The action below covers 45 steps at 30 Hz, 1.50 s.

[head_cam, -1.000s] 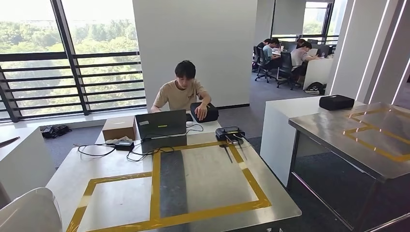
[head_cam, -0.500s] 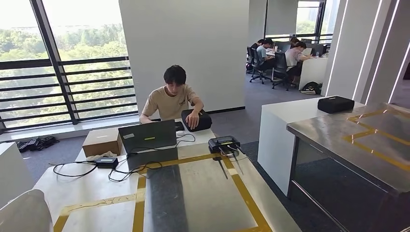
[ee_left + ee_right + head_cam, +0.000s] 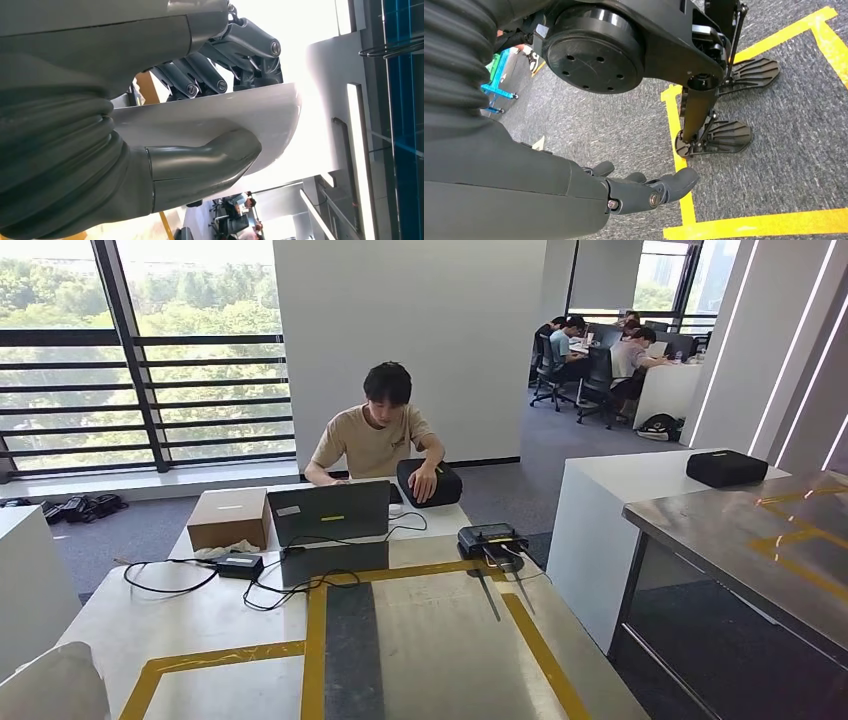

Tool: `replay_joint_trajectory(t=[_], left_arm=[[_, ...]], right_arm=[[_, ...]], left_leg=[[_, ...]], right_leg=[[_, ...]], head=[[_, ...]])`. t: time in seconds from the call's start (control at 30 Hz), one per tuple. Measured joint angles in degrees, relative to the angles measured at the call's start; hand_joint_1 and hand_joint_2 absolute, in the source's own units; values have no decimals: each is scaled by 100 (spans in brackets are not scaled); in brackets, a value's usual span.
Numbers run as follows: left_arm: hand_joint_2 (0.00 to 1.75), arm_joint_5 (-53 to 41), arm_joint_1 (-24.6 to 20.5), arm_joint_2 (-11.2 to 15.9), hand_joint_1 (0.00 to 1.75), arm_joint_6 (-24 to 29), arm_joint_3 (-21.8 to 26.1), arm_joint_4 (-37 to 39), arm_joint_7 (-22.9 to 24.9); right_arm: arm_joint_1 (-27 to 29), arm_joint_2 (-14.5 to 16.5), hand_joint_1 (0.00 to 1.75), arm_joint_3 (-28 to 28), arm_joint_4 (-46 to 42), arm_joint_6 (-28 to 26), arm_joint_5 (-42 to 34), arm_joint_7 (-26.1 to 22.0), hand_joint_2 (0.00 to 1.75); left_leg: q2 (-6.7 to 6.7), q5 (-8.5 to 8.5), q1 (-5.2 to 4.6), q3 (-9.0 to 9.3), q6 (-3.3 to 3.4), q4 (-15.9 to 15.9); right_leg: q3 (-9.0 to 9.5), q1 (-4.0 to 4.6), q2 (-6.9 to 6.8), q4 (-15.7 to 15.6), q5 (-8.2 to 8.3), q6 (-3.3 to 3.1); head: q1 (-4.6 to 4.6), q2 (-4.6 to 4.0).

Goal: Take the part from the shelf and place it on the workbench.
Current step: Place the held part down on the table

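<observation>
Left wrist view shows the left hand [image 3: 210, 115] gripping the white part [image 3: 240, 110], thumb under, fingers [image 3: 200, 80] over. The right hand [image 3: 639, 192] hangs empty, fingers loosely apart. Released short of the workbench [image 3: 430, 640], the part could slip off its edge.

The surface [image 3: 420, 640] ahead is metal, marked with yellow tape lines [image 3: 318, 650]. At its far end lie an open laptop [image 3: 328, 512], a cardboard box [image 3: 228, 519], black cables [image 3: 160, 578], a small black adapter [image 3: 240, 564] and a black device [image 3: 491, 539]
</observation>
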Motion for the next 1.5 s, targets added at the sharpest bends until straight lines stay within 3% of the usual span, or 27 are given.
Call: replay_joint_trajectory(t=[0.13, 0.23, 0.6, 0.77, 0.87, 0.93, 1.07, 1.17, 1.27, 1.37, 1.5], left_arm=[[175, 48, 30, -20, 175, -74, 5, -5, 0], [175, 59, 70, -21, 175, -102, 9, -2, 0], [175, 163, 97, 59, 175, -145, 50, 70, 109], [175, -435, -151, 200, 175, 340, 73, 393, 238], [175, -1455, -643, 473, 175, 1038, 125, 1059, 353], [175, -2515, -1192, 753, 175, 1794, 129, 1829, 477], [175, -5210, -2980, 1419, 175, 3791, -168, 4247, 974], [175, -6096, -4271, 1762, 175, 3978, -604, 6136, 1483], [175, -6094, -5010, 1821, 175, 3989, -793, 7423, 1694], [175, -6156, -5322, 1708, 175, 4066, -889, 8247, 1840], [175, -6623, -5378, 1334, 175, 4034, -1164, 8905, 2008]], right_arm=[[-1, 0, 0, 0, 0, -1, 10, 5, 175], [0, 0, 0, 0, 0, -7, 10, 14, 175], [-7, 0, 0, 0, 0, -33, 26, 86, 175], [-13, 0, 0, 0, 0, -35, 83, 101, 175], [-32, 0, 0, 0, 0, -34, 156, 109, 175], [-60, 0, 0, 3, 0, -32, 210, 128, 175], [-155, 0, 0, 27, -1, 8, 303, 188, 175], [-227, 0, 0, 52, -3, 44, 349, 201, 175], [-236, -2, 0, 75, -4, 51, 355, 195, 175], [-208, -10, 0, 83, -4, 50, 376, 195, 175], [-151, -46, 0, 90, -4, 50, 404, 220, 175]], left_leg=[[-2, -8, -10, 23, 5, 0], [-2, -7, -12, 36, 5, 0], [-1, -3, -10, 92, -3, -20], [-8, 2, -8, 100, -11, -25], [-17, 12, -5, 107, -23, -30], [-26, 23, 3, 109, -33, -31], [-42, 48, 26, 109, -54, -32], [-35, 60, 23, 111, -62, -38], [10, 60, 18, 113, -63, -40], [25, 55, 12, 111, -59, -40], [-6, 50, 4, 105, -52, -40]], right_leg=[[30, -14, -2, -20, -5, 105], [36, -16, -3, -20, -2, 143], [76, -13, -4, -13, -6, 153], [81, -13, -12, -12, -8, 151], [82, -13, -23, -7, -8, 150], [81, -15, -31, -2, -7, 148], [81, -10, -43, 7, 1, 140], [75, 1, -35, 15, 15, 130], [58, 2, 10, 17, 29, 127], [51, -5, 23, 12, 30, 129], [59, -15, -4, 2, 24, 127]], head=[[2, 0], [1, 0], [0, 0], [0, 0], [-1, 0], [-1, 0], [-2, 0], [0, 0], [0, 0], [-1, 0], [-1, 0]])
